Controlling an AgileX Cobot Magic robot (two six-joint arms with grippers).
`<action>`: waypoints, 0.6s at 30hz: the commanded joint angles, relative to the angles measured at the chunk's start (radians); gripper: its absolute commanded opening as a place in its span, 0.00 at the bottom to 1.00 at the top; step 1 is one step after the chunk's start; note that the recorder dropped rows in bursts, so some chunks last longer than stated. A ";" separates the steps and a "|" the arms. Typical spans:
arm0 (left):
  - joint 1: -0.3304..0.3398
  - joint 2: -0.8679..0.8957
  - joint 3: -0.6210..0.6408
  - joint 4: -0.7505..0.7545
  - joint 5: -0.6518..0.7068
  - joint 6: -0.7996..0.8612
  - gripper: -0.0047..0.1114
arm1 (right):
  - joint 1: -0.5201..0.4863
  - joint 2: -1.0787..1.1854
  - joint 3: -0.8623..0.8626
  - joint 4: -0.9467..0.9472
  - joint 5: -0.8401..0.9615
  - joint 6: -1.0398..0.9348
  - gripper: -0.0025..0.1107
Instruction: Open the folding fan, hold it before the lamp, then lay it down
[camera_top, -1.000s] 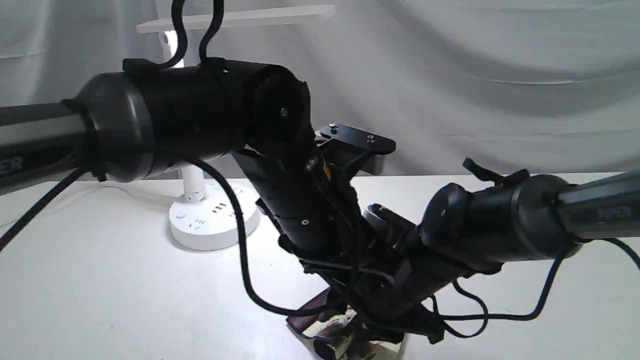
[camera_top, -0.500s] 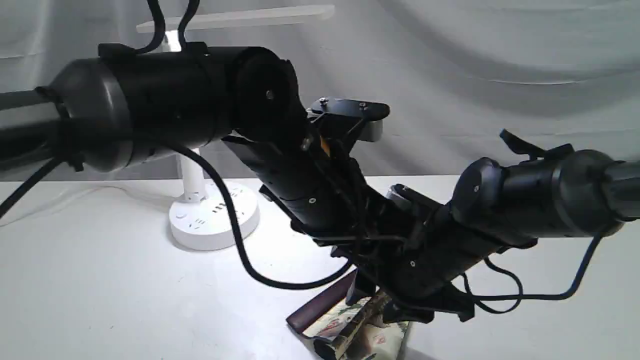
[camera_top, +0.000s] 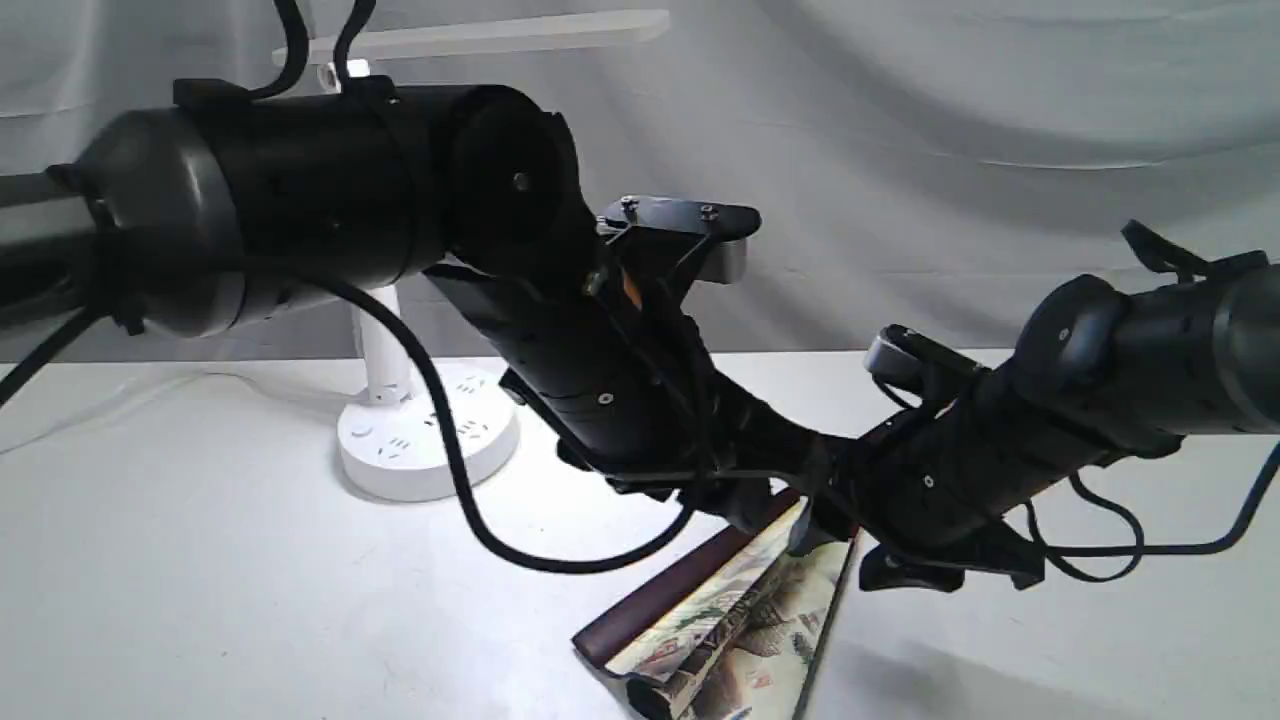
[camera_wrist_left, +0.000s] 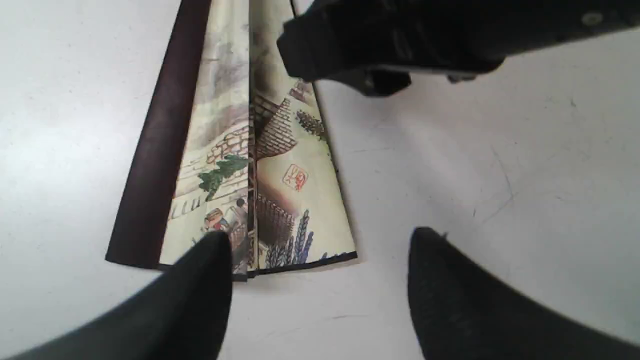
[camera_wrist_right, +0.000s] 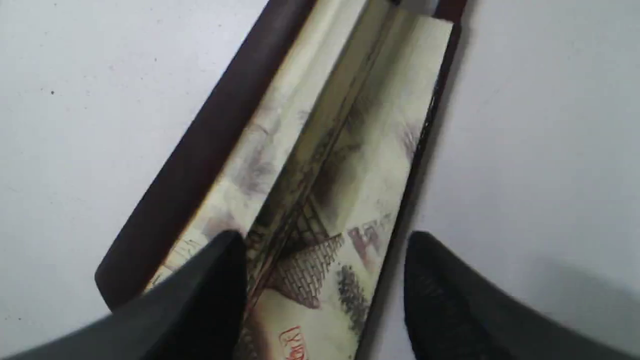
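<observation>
**A:** Where is the fan?

**B:** The fan (camera_top: 730, 620) lies flat on the table (camera_top: 200, 600) just under both my wrists. Only a few pleats are spread, and the guard (camera_wrist_left: 155, 165) lies along one side. The lamp (camera_top: 425, 450) stands well apart, behind my left arm.

**A:** Are you holding it?

**B:** No. My left gripper (camera_wrist_left: 322, 240) is spread wide and empty, with one finger (camera_wrist_left: 200, 295) over the end of the fan's painted pleats. My right gripper (camera_wrist_right: 325, 237) is just as wide, has nothing in it, and sits astride the pleats farther up. Neither one touches the paper.

**A:** What worries you?

**B:** Three things, I'd say. If I close on paper and not on the guard, the pleats could crease or tear. The table looks smooth, so if one side pulls while the other isn't pinned, the whole fan may slide and not open. My two wrists are also crowded together over one narrow thing, so a careless sweep could knock them into each other or trap the fan against the table.
</observation>
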 joint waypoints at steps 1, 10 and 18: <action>0.001 -0.013 0.002 0.009 0.030 -0.024 0.49 | -0.025 -0.007 -0.059 -0.026 0.033 -0.141 0.46; 0.001 0.019 0.002 0.100 0.040 -0.108 0.49 | -0.088 0.118 -0.398 -0.123 0.299 -0.321 0.53; 0.001 0.069 0.002 0.127 0.027 -0.130 0.49 | -0.088 0.268 -0.567 -0.143 0.258 -0.467 0.53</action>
